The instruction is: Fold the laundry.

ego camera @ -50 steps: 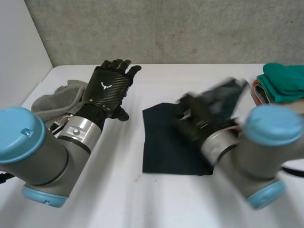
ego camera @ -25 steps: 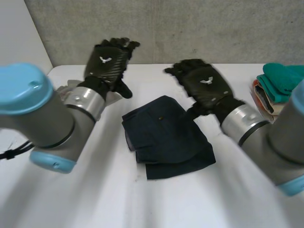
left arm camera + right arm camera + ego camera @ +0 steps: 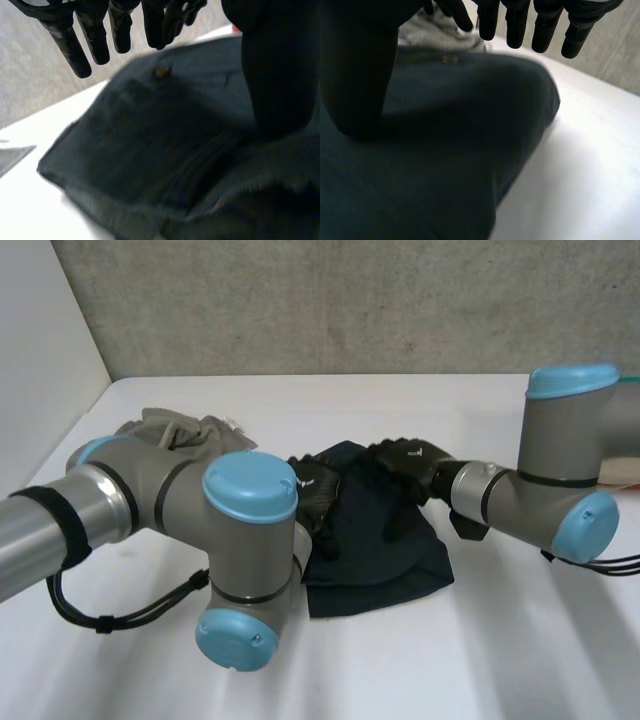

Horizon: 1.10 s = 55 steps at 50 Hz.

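A dark navy garment (image 3: pixel 378 552) lies loosely folded in the middle of the white table (image 3: pixel 480 660). My left hand (image 3: pixel 318 498) is low at its left edge, partly behind my own left arm. In the left wrist view its fingers (image 3: pixel 92 35) are straight over the garment (image 3: pixel 150 140), near a small button (image 3: pixel 161 72): open, gripping nothing. My right hand (image 3: pixel 410 462) lies over the garment's far right part. Its fingers (image 3: pixel 547 25) are straight above the cloth (image 3: pixel 445 150), with the thumb pointing down towards it: open.
A grey cloth (image 3: pixel 180 430) lies bunched at the back left. My left arm (image 3: pixel 240 540) crosses the front left and my right arm (image 3: pixel 550 480) comes in from the right. A grey wall (image 3: pixel 350 300) bounds the table's far side.
Both hands have dropped from raised positions down onto the navy garment, and both arms have swung in towards the middle. The garment, already folded a moment ago, now lies much the same.
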Each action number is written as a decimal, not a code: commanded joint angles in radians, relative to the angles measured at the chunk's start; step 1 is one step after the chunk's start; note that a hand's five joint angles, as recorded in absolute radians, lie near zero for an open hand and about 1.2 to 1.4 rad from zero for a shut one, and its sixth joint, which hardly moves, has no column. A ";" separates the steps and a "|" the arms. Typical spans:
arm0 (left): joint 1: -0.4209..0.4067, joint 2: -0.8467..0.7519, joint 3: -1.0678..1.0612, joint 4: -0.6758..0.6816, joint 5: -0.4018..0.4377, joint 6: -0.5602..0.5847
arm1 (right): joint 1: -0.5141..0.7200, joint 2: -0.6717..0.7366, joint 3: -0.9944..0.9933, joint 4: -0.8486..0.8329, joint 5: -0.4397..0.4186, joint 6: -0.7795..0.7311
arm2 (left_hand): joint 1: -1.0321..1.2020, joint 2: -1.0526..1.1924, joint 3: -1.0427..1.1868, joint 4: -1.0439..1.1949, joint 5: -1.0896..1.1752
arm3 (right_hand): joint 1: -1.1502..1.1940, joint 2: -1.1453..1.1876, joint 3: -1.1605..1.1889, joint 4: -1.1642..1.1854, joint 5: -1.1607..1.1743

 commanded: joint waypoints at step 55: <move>0.205 0.223 0.122 -0.136 0.772 0.051 | 0.147 -0.178 0.802 -1.035 0.233 -0.304 | 0.065 0.047 0.042 0.051 0.031 | -0.056 -0.034 -0.036 -0.037 -0.051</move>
